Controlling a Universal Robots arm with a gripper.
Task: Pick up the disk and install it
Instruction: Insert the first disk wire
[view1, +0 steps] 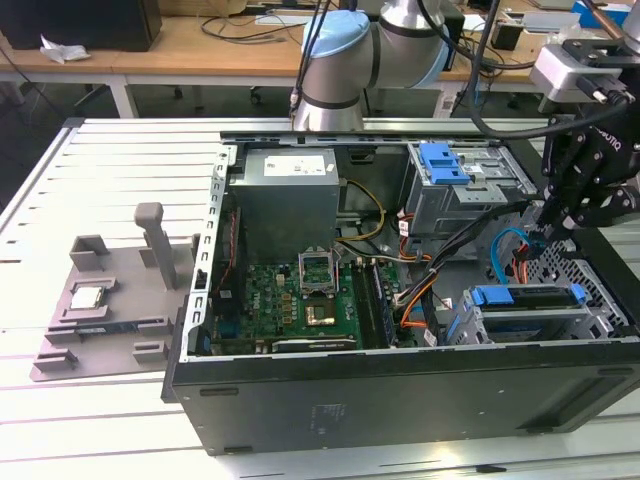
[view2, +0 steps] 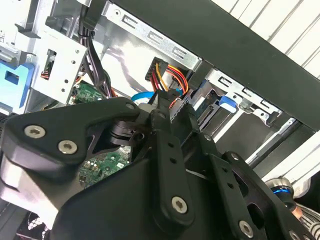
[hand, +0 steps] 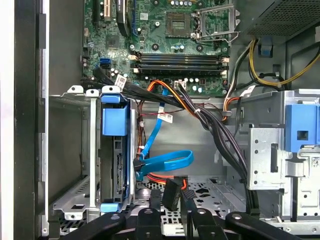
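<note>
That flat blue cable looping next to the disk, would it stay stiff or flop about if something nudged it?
Probably floppy: the blue cable hangs in a loose loop beside the disk, so it should bend aside. It looks thin and flat, so likely light. One end seems plugged in, so it may swing back.

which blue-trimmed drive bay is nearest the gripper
the one holding the disk with blue rails; the grey cage with the blue latch sits farther from the gripper

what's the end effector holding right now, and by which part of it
The end effector appears to hold nothing; a black plastic cable connector is just near its fingertips.
</note>
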